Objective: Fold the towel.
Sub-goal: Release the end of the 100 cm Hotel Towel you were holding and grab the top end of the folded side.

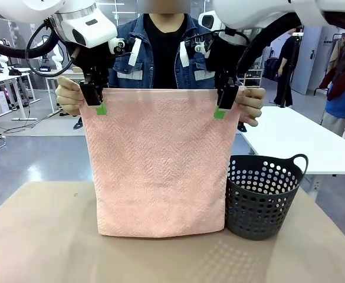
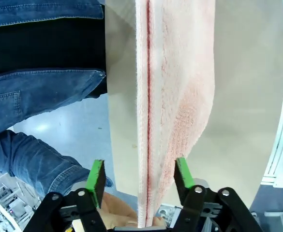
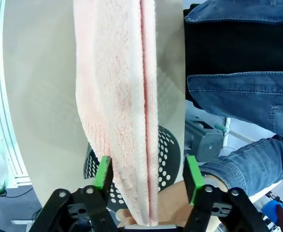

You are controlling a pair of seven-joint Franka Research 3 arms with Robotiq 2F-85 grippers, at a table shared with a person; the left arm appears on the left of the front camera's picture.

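Our left gripper [image 2: 139, 176] has its jaws apart with the top edge of the towel [image 1: 160, 159] between them, and our right gripper [image 3: 147, 174] straddles that edge the same way. Just outside the left jaws a person's hand [image 1: 70, 95] holds one corner, another hand [image 1: 252, 105] outside the right; the towel hangs below the jaws to the table [image 1: 36, 236], the basket [image 1: 260, 197] beside it
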